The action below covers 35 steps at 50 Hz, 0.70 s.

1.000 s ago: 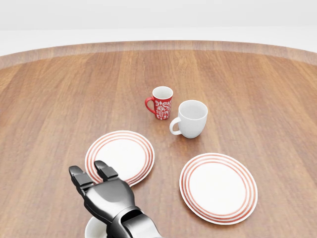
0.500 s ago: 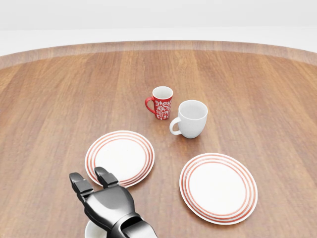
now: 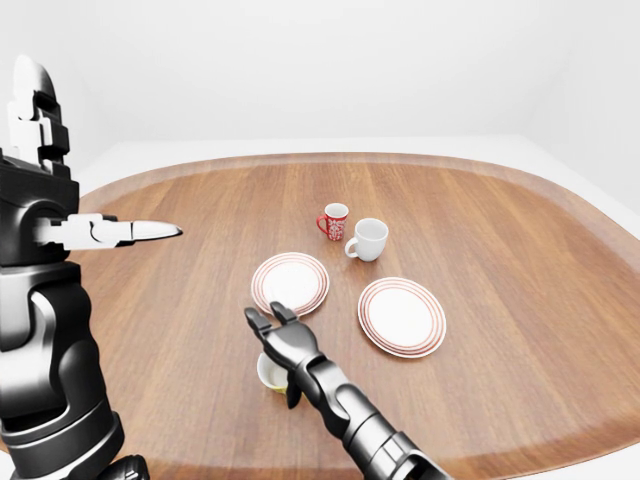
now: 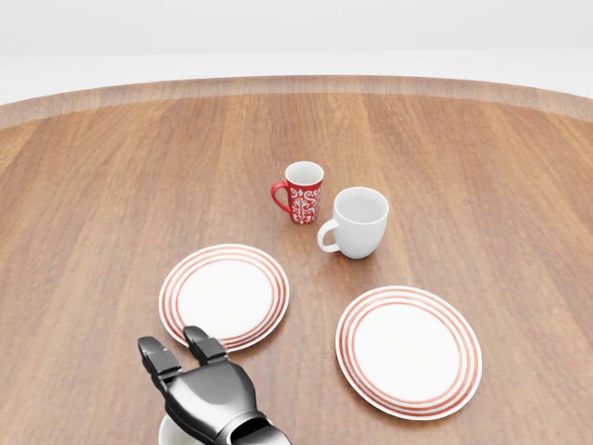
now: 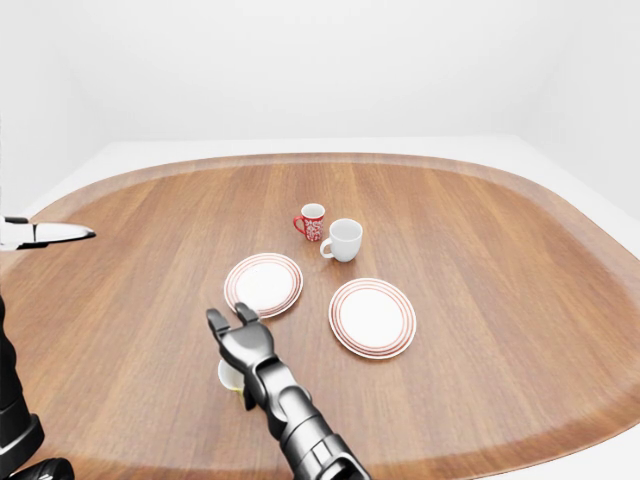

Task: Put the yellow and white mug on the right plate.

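So the wooden table (image 3: 520,300) has the right plate (image 3: 401,316) sitting bare, while the right robot hand (image 3: 277,335) hovers open-fingered over the yellow and white mug (image 3: 270,373), near the table's bottom edge.

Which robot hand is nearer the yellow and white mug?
Right. The right robot hand is directly over the mug; the left robot hand hangs far to its left.
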Available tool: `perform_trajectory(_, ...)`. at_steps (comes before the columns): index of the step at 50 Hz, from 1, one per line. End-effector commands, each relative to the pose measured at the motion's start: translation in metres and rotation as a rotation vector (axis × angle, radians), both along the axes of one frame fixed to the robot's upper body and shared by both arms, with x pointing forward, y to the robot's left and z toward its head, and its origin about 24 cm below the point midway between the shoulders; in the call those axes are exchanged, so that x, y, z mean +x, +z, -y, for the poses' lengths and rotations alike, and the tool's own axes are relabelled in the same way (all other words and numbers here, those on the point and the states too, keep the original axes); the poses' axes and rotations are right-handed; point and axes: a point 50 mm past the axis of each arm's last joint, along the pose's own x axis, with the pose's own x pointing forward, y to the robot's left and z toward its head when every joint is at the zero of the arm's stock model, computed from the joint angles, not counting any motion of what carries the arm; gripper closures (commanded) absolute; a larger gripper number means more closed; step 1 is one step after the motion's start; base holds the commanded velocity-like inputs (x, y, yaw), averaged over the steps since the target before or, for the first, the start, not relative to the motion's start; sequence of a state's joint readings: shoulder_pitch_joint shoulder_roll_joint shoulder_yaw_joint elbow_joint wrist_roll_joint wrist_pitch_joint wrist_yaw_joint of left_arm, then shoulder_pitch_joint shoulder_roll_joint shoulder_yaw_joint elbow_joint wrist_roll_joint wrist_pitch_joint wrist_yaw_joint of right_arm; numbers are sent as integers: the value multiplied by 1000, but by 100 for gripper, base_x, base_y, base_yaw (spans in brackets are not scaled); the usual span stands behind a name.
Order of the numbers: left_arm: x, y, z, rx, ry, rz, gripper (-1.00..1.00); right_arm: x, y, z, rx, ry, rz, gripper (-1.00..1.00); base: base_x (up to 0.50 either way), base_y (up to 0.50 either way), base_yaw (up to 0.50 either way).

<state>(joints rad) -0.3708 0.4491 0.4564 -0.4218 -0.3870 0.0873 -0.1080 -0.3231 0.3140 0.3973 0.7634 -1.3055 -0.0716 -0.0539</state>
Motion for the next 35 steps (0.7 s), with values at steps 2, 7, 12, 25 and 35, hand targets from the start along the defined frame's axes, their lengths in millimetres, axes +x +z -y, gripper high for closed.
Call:
perform_trajectory(2,0,0,1,1,-2,1,-100,-2,-7,2,-3,-6,-9,-100,0,0,0)
perform_trajectory(7,0,0,0,2,-1,1,-100,-2,-9,4,-3,-11,-13,-100,0,0,0)
perform_trajectory(12,-1,1,1,2,-2,8,-100,-1,-12,7,-2,-20,-19,-100,0,0,0)
perform_trajectory(25,0,-1,1,3,-3,-1,-100,-1,-20,10,-10,-41,-34,-100,0,0,0)
perform_trajectory(35,-1,1,2,4,-5,8,-100,-2,-20,10,-6,-41,-42,-100,0,0,0)
